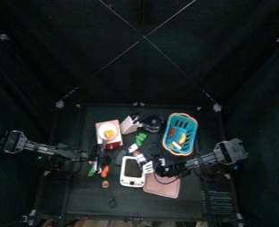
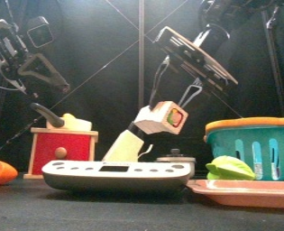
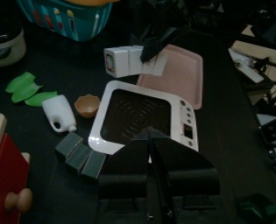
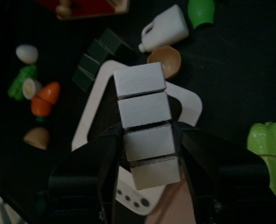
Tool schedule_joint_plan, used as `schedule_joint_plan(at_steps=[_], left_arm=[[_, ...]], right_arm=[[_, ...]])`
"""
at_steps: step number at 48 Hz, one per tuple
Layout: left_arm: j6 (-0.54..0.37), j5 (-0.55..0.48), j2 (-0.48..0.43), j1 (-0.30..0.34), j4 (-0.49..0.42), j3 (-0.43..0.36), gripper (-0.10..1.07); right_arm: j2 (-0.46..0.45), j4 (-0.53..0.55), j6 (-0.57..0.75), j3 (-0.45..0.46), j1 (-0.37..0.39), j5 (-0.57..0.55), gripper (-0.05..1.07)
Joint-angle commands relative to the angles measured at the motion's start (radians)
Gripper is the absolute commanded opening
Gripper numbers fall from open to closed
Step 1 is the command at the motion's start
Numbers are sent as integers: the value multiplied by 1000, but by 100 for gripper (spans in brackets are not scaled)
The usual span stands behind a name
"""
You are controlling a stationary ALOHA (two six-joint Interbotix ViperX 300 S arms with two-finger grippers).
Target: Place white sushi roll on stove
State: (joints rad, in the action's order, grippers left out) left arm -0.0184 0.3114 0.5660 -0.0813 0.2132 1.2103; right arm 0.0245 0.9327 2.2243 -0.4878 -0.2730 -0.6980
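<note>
From the top camera I have the right gripper (image 1: 162,165) over the stove's (image 1: 132,171) three o'clock edge, its jaws clamped on the sushi roll (image 4: 146,122), a white segmented bar. In the front view the roll (image 2: 148,132) hangs tilted, its lower end well above the stove (image 2: 114,175), with a clear gap. The stove's grille face is bare beneath it.

Room is tight. The pink tray (image 1: 166,187) lies against the stove at its four o'clock corner, and the teal basket (image 1: 180,133) stands at one o'clock, well apart. Small toys crowd the stove's nine o'clock side, with a white bottle (image 3: 60,114) and a brown knob (image 3: 88,106) just off the twelve o'clock edge.

The left gripper (image 3: 152,144) hovers at the stove's nine o'clock side, jaws closed and holding nothing.
</note>
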Motion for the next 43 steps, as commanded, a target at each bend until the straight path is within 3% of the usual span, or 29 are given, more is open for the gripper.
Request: schedule_joint_plan(at_steps=[1,16,29,43], left_arm=[[2,9,2,5,3,-12,38],[2,9,0,3,3,-3,38],[2,8,14,5,3,2,38],[3,6,61,5,3,31,38]], right_arm=[[5,43,95,51,-20,-48,61],[158,17,178,221,-41,-135,61],[242,-110,172,382,-43,-373,61],[321,-175,181,433,-37,-377,61]])
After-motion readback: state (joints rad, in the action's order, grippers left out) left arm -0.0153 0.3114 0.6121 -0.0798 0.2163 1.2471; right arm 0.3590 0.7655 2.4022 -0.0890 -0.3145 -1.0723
